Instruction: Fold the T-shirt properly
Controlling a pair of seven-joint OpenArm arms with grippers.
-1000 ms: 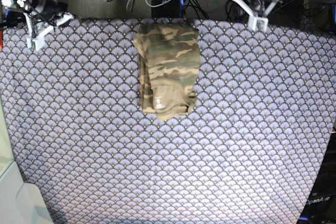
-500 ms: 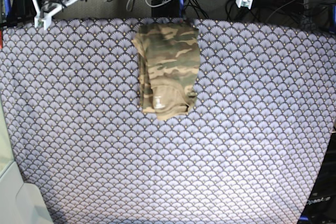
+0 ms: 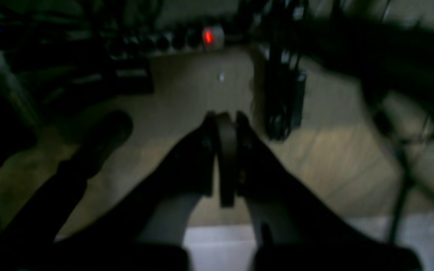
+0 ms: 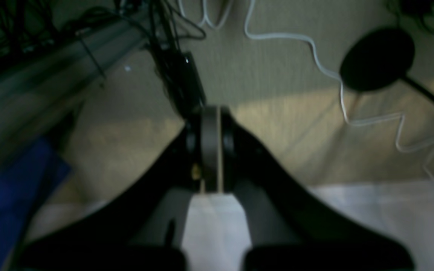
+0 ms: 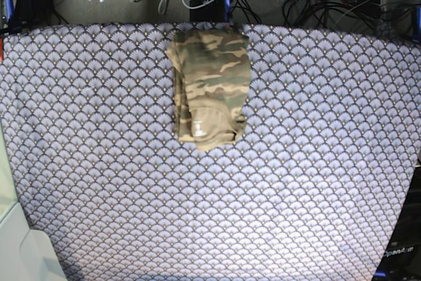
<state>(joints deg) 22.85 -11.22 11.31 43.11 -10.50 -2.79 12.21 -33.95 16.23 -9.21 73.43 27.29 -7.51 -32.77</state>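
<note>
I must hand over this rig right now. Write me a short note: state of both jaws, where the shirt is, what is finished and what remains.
Left gripper: jaws shut, holding nothing, pulled back past the far table edge.
Right gripper: jaws shut, holding nothing, also back beyond the far edge.
Camouflage-print cloth T-shirt: lies folded into a compact rectangle on the purple scallop-patterned tablecloth, near the far edge at the middle, pale neck label facing up at its near end.
Done: the fold looks complete; both arms are clear of the shirt.
Left: probably nothing, apart from checking that the slightly uneven edges are acceptable.
</note>
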